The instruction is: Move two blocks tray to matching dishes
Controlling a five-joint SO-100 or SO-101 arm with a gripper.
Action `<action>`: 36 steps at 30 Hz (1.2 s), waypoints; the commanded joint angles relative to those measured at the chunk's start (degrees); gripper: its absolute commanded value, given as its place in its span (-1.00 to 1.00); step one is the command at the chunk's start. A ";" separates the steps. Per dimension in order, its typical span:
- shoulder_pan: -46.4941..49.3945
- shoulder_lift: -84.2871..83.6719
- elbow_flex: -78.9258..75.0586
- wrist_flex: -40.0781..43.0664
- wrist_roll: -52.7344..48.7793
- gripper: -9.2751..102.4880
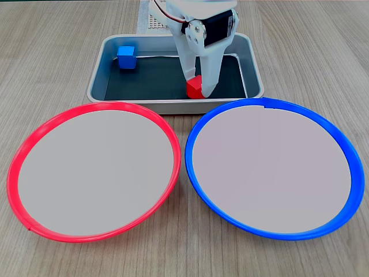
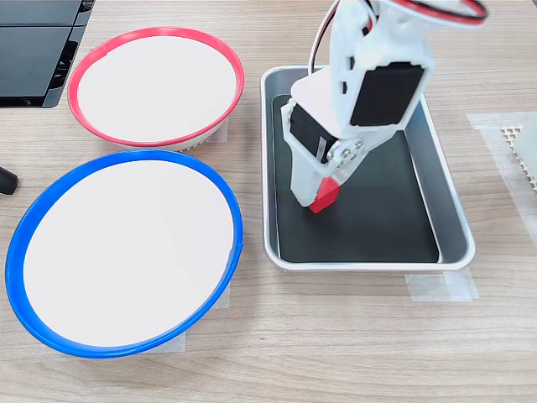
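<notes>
Fingers (image 1: 209,72) pinching the red block (image 1: 195,87), one white prong on each side of it, tips reaching down to the tray's black floor. Same grip showing in a fixed view from the other side, gripper (image 2: 315,195) squeezing the red block (image 2: 325,196) with only its lower corner peeking out below the white shell.

Sitting inside the tray (image 1: 173,106), pretty tight against the near rim in a fixed view, so barely any floor between the fingertips and that wall. Plenty of bare black floor opening up to the left of the fingers, running all the way to the blue block (image 1: 126,57), which is parked well apart in the far left corner, close to both rims there.

Just past the near rim from the fingers, sitting side by side on the wooden table (image 1: 52,69): red-rimmed dish (image 1: 92,170) off to the left, blue-rimmed dish (image 1: 271,167) almost straight ahead, its edge nearly touching the tray. Both dishes looking wide open, nothing lying in them. Rims of the two dishes almost meeting in the middle.

Also hanging around at the top left corner of a fixed view: a dark keyboard-looking thing (image 2: 38,50), well away from the fingers.
</notes>
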 commanded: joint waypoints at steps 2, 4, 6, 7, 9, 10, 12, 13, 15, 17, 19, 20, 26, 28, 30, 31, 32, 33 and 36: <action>-0.79 -0.44 -3.78 1.49 0.70 -0.84; -0.53 0.88 -6.59 4.83 0.97 -0.84; 0.70 3.16 -11.69 10.28 0.88 -0.84; 1.85 4.13 -15.12 12.48 1.23 -0.84; 5.19 4.75 -23.12 15.21 1.05 -0.84; 7.47 4.13 -27.33 15.73 0.62 -0.84; 14.06 0.00 -34.72 12.13 -3.96 -0.84; 15.82 -1.67 -34.80 8.79 -5.62 -0.84; 18.63 -5.36 -33.05 0.00 -7.91 -0.84; 20.21 -10.81 -32.17 -7.29 -10.46 -0.84; 20.74 -16.00 -33.40 -10.20 -13.27 -0.83; 20.74 -17.84 -34.28 -11.16 -13.45 -0.81; 19.60 -20.39 -34.45 -14.33 -15.47 -0.30; 19.25 -18.81 -33.31 -13.27 -16.44 -0.21; 19.07 -16.61 -31.99 -12.48 -16.79 -0.36; 18.98 -15.21 -31.64 -11.07 -16.70 -0.61; 18.98 -13.27 -31.38 -8.53 -16.44 -0.84; 18.98 -11.16 -31.29 -4.48 -16.79 -0.84; 19.69 0.62 -30.41 21.88 -28.83 -0.84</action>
